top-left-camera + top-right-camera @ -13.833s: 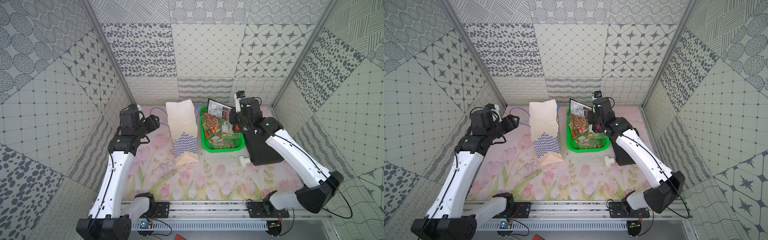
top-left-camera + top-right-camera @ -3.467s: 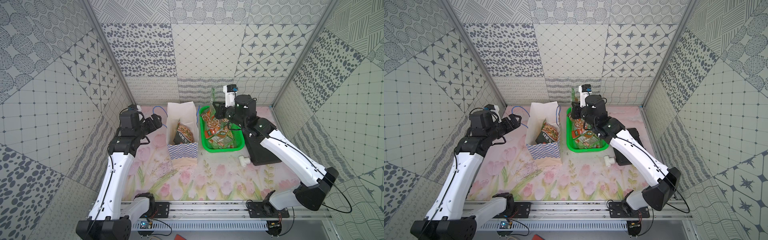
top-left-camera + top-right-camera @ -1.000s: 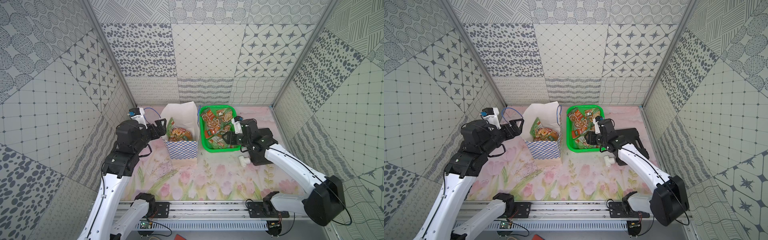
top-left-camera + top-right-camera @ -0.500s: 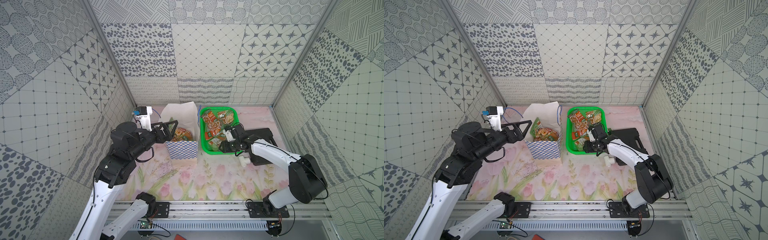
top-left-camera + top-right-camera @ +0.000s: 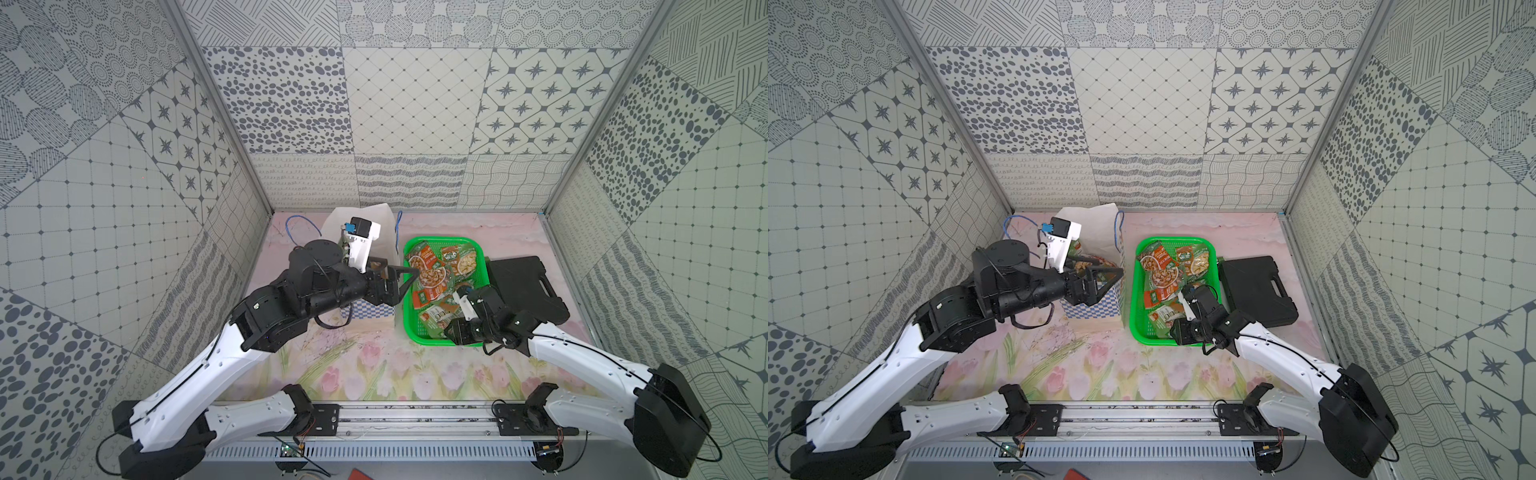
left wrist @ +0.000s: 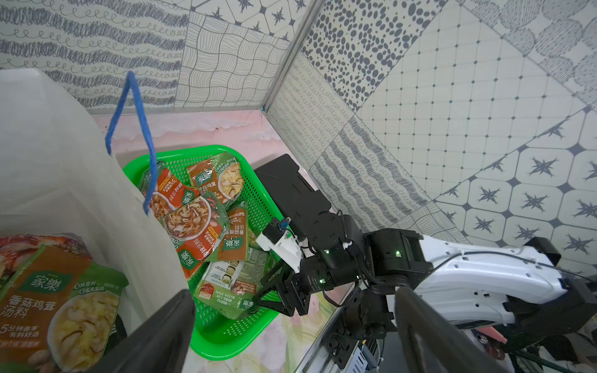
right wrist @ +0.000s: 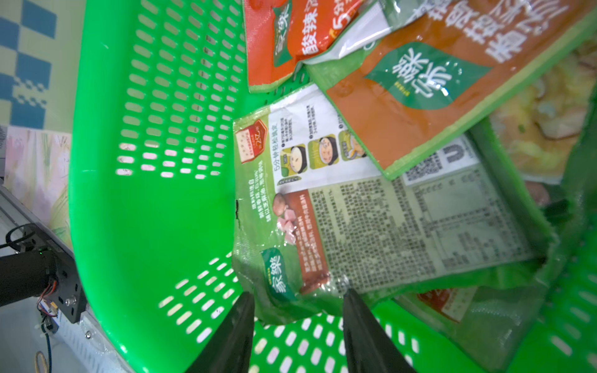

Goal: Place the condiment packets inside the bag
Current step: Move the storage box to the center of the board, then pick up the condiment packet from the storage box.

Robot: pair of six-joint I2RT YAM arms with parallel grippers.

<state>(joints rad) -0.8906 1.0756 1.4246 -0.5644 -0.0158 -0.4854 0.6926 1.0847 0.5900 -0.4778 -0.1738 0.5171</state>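
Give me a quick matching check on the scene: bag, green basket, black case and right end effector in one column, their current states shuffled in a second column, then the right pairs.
Column one
1. bag
2. green basket
3. black case
4. right end effector

Column two
A. lies closed beside the basket
B. jaws apart, astride the corner of a face-down packet
C. holds the loose pile of condiment packets
D. stands open with an orange-green packet inside

Pairs: 1-D, 2-C, 3-A, 4-B

top views overhead; wrist cams close, share basket (image 6: 226,339)
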